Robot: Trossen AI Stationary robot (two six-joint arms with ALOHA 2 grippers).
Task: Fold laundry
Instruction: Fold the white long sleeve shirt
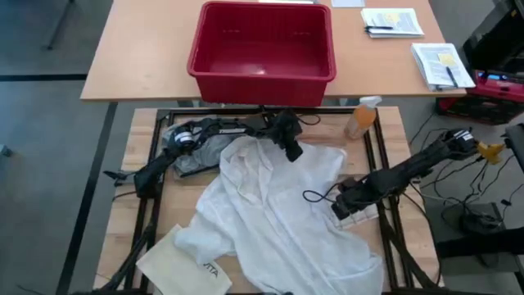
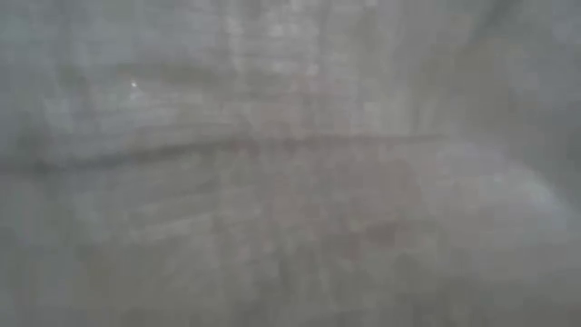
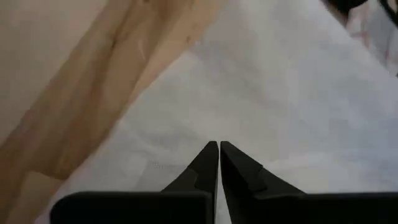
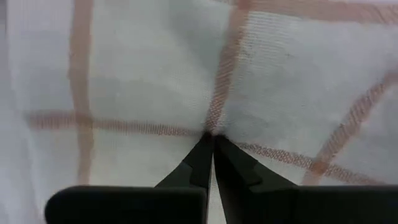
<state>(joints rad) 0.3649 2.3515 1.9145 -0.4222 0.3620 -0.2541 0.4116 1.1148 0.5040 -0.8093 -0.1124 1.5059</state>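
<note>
A large white shirt (image 1: 278, 213) lies spread and rumpled over the wooden table (image 1: 139, 205). A grey garment (image 1: 201, 156) lies at its far left, under my left arm. My left gripper (image 1: 288, 143) is at the shirt's far edge, fingers shut. My right gripper (image 1: 342, 203) is at the shirt's right side, shut on white cloth with thin orange-red check lines (image 4: 149, 74). Cloth covers the whole low view (image 2: 290, 163). My left gripper (image 3: 219, 144) is at the white shirt's cloth (image 3: 249, 106) with its shut fingertips near the far edge, slanting down from the table's left. The fingers hide the place where they would meet the cloth; whether they touch it, and one layer or several, I cannot tell. My right gripper (image 4: 210, 135) pinches the checked cloth where two check lines cross (image 4: 214, 121), only at the fingertips. The cloth puckers slightly toward the tips. The fingers come from the table's right, slanting down.
A stiff white bag (image 1: 184, 266) lies at the near left, partly under the shirt. A spray bottle (image 1: 361, 117) stands at the far right corner. A red basket (image 1: 262, 49) and papers (image 1: 393, 20) sit on the farther table.
</note>
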